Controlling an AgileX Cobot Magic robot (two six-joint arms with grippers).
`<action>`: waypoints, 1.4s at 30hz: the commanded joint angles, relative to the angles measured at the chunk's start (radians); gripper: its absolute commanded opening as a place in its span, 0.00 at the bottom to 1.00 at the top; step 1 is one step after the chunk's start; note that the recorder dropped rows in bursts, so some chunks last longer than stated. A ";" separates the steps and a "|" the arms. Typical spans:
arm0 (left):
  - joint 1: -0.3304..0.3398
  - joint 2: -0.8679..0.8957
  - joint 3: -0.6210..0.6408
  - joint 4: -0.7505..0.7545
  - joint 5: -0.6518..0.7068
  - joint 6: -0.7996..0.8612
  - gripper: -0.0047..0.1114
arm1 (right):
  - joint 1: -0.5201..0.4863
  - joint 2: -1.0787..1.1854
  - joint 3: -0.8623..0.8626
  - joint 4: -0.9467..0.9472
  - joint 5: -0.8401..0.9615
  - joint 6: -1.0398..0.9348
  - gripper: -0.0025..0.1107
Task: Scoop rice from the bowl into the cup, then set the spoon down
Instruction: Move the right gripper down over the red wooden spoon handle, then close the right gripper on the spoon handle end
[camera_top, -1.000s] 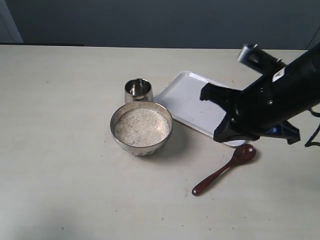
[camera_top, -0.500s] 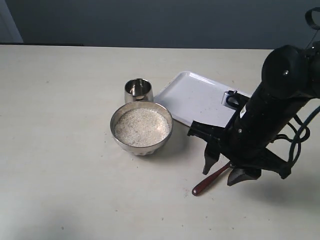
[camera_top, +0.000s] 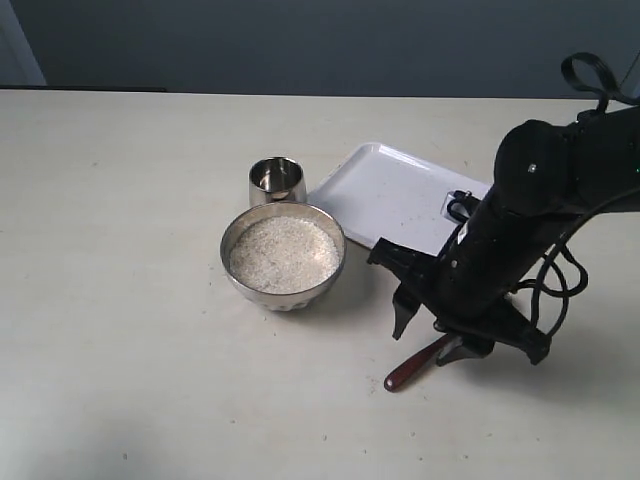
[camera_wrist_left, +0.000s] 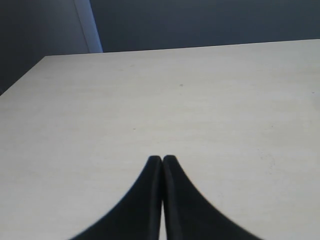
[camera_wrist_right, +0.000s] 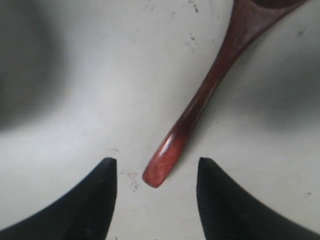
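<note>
Our right end effector (camera_wrist_right: 155, 164) is spread wide, low over the desk (camera_wrist_right: 100, 75). The spoon (camera_wrist_right: 207, 97) lies flat there, its handle tip in the gap and its long body pointing away. Our left end effector (camera_wrist_left: 162, 161) is pressed together; the right one is nearer.

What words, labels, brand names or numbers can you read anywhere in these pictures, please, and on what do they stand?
None: no readable text shows on the bowl, cup, spoon, white tray, table or the black right hand in any view.
</note>
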 joint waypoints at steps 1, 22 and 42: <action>-0.002 0.001 -0.008 0.007 -0.014 -0.006 0.04 | 0.003 0.026 0.002 -0.002 -0.019 0.001 0.45; -0.002 0.001 -0.008 0.007 -0.014 -0.006 0.04 | 0.003 0.137 0.002 0.040 -0.032 -0.013 0.18; -0.002 0.001 -0.008 0.007 -0.014 -0.006 0.04 | 0.003 0.060 0.002 -0.016 0.268 -0.171 0.02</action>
